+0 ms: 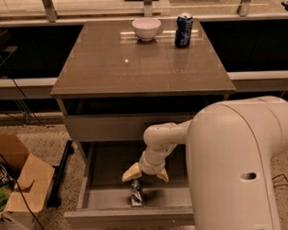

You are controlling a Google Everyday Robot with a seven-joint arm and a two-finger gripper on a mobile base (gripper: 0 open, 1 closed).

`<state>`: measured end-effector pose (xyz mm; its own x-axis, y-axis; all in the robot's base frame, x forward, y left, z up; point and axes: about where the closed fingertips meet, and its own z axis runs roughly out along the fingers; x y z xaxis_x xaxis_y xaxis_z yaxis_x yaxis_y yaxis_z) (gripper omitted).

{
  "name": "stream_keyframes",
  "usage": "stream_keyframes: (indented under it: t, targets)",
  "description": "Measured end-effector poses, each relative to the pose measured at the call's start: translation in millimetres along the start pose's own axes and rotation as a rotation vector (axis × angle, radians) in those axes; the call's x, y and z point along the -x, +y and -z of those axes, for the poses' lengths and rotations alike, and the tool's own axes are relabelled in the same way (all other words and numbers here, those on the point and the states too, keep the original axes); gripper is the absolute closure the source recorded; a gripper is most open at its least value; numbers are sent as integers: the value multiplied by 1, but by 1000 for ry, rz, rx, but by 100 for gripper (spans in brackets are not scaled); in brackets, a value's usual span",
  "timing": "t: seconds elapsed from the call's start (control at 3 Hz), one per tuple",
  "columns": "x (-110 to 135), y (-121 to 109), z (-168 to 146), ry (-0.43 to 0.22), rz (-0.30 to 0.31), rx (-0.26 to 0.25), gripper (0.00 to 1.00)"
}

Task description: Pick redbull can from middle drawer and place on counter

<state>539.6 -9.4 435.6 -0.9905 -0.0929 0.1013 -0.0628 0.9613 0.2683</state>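
Two pale fingers (132,172) of our gripper (147,175) stand spread wide, holding nothing, just above the redbull can (136,193), which we see inside the open middle drawer (128,218) near its front wall. Up on the counter (142,69) sit a white bowl (146,28) and a dark-blue can (184,30).

Arm (240,165): bulky white shell fills the lower right, reaching left and downward.
Wrist (154,160): bent down below a rounded white joint.
Gripper (145,177): pointing down inside the middle drawer (109,199), near the middle of its front edge.
Fingers (131,172): tan, splayed apart, seemingly gripping nothing.
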Motion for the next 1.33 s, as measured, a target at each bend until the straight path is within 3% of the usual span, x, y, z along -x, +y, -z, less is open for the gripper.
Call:
stream_keyframes:
  t: [0.67, 1.33]
  targets:
    - [-4, 7, -18, -30, -46, -22, 0]
    - [-1, 2, -65, -4, -150, -62, 0]
